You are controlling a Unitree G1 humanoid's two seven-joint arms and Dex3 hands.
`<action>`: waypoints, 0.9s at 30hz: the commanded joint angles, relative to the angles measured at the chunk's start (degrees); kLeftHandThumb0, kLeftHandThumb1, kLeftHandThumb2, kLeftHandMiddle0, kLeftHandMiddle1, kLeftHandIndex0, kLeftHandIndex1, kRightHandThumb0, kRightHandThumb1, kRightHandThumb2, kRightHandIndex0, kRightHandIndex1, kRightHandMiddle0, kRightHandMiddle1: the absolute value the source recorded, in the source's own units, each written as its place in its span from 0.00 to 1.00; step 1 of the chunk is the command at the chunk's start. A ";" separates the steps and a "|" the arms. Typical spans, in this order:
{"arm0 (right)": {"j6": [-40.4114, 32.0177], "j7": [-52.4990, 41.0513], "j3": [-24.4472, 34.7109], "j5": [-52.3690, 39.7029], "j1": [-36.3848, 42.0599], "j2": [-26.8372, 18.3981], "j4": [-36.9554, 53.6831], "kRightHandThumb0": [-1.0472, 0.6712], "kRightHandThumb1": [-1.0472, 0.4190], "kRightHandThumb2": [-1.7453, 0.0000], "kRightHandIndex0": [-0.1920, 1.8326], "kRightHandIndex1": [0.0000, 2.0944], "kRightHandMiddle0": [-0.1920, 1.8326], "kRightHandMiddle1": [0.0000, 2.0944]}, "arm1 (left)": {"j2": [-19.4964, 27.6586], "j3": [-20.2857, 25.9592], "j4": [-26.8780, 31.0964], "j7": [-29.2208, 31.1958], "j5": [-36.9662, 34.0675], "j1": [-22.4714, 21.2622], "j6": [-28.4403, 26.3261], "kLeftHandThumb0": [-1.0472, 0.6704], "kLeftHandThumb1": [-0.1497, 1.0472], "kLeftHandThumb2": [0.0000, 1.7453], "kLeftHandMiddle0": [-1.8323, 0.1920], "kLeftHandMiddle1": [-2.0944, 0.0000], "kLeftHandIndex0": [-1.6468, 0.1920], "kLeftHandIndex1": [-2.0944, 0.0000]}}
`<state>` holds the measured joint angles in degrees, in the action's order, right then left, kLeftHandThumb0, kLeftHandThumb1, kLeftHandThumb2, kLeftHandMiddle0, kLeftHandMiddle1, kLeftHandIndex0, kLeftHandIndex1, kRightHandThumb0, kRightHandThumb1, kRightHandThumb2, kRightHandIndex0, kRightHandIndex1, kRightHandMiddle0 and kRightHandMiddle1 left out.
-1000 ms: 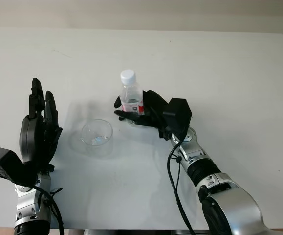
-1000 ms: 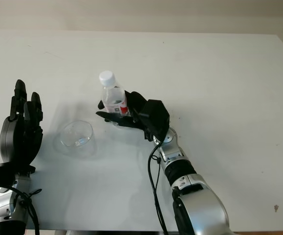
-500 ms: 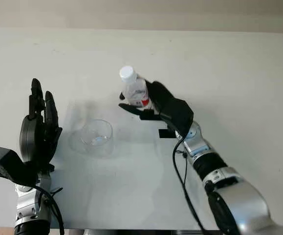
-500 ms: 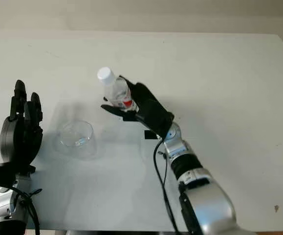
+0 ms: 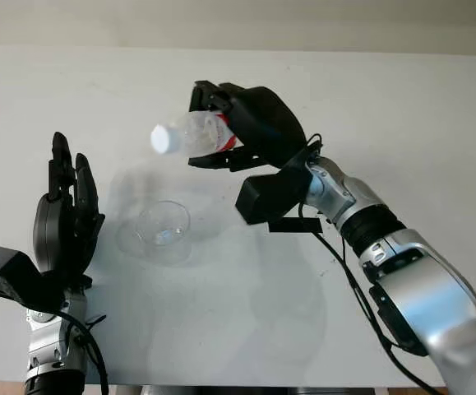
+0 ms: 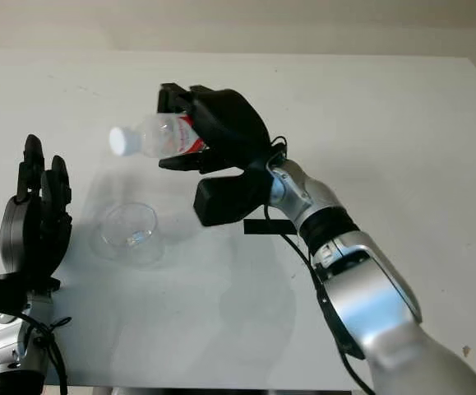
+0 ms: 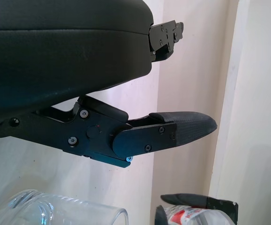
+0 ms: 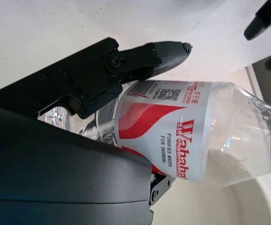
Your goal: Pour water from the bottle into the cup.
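Note:
My right hand is shut on a clear plastic water bottle with a red and white label and a white cap. It holds the bottle in the air, tipped almost on its side, cap pointing left. The cap end hangs above and slightly behind the clear cup, which stands upright on the white table. In the right wrist view the label reads large beside my fingers. My left hand is open, raised left of the cup. The cup's rim appears in the left wrist view.
A small black rectangular piece lies on the table to the right of the cup, under my right forearm. The table's far edge meets a pale wall.
My right hand has lifted the bottle off the table and tipped it from nearly upright to almost horizontal, cap swinging left over the cup. The left hand and cup have not moved.

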<state>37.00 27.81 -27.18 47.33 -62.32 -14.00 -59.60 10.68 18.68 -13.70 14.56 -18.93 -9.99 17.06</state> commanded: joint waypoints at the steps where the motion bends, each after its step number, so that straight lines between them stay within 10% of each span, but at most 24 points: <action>1: 0.55 2.95 -1.55 1.56 -2.28 -0.29 -0.77 0.34 0.00 0.83 0.61 1.00 0.45 1.00 | -1.26 -0.67 -0.55 -0.35 0.31 0.21 0.63 0.17 1.00 0.31 1.00 1.00 1.00 0.99; 27: -4.55 38.87 -17.56 18.03 -9.78 -2.30 -8.10 0.31 0.00 0.80 0.67 1.00 0.50 1.00 | -1.82 -0.67 -1.42 -0.85 0.62 -0.50 1.37 0.17 1.00 0.30 1.00 1.00 1.00 1.00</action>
<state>32.65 65.46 -44.27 64.96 -69.87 -15.75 -67.72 10.24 18.64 -13.61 13.74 -18.24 -10.23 17.52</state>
